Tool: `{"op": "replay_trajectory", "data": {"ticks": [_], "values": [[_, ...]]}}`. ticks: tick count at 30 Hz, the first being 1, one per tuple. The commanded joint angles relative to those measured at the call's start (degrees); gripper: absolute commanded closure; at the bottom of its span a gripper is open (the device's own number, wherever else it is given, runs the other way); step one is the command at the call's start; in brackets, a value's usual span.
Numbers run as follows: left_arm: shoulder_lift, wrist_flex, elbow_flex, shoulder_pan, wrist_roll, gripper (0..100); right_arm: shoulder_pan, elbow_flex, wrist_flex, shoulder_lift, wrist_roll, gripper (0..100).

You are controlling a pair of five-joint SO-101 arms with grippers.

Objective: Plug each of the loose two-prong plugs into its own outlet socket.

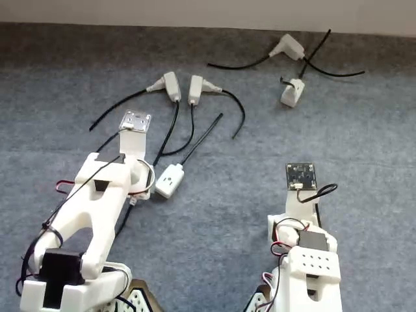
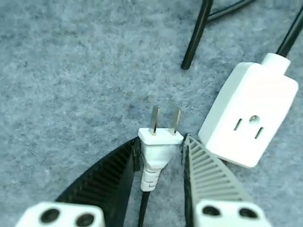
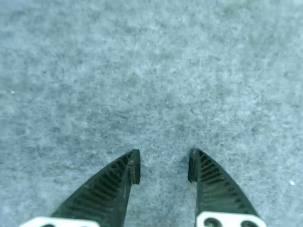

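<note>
My left gripper (image 2: 160,143) is shut on a white two-prong plug (image 2: 158,150). Its fingers (image 2: 113,172) press both sides of the plug body, and the two metal prongs stick out past the fingertips over the grey carpet. Close beside the plug lies a white outlet socket (image 2: 246,116) with its slotted face showing; the prongs are apart from it and not lined up with the slots. In the high view that socket (image 1: 169,180) lies just beside the left arm (image 1: 104,195). My right gripper (image 3: 163,165) is open over bare carpet with nothing between its fingers.
Two more white cable ends (image 1: 170,84) (image 1: 195,89) with black cords lie side by side at the back left. Another pair (image 1: 289,47) (image 1: 292,92) lies at the back right. A loose black cord end (image 2: 189,56) lies ahead of the held plug. The right arm (image 1: 305,253) sits at the near right.
</note>
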Motion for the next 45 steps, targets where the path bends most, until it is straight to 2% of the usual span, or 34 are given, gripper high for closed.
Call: {"op": "replay_trajectory", "data": {"ticks": [1,6,10,18,25,32,38,40,45], "values": [[-1.1,1.0,-0.2,1.2,0.1,84,-1.3,0.4,-1.2,0.0,-0.4,83.0],[-1.3,5.6,0.1,1.6,-0.4,84,-1.3,0.4,-1.2,0.0,-0.4,83.0],[-1.3,6.8,0.1,2.2,-5.1,84,-1.3,0.4,-1.2,0.0,-0.4,83.0],[-1.3,6.2,0.0,6.9,-5.2,84,-1.3,0.4,-1.2,0.0,-0.4,83.0],[-1.3,4.9,0.0,6.9,-5.2,84,-1.3,0.4,-1.2,0.0,-0.4,83.0],[-0.8,-0.6,0.0,6.5,-5.5,84,-1.3,0.4,-1.2,0.0,-0.4,83.0],[-1.0,-0.7,0.0,7.2,-5.5,83,-1.3,0.4,-1.2,0.0,-0.4,83.0],[-1.1,-0.5,0.2,9.0,-5.5,83,-1.3,0.4,-1.2,0.0,-0.4,83.0],[-1.4,5.8,0.0,15.4,-5.3,84,-1.3,0.4,-1.2,0.0,-0.4,83.0]]}}
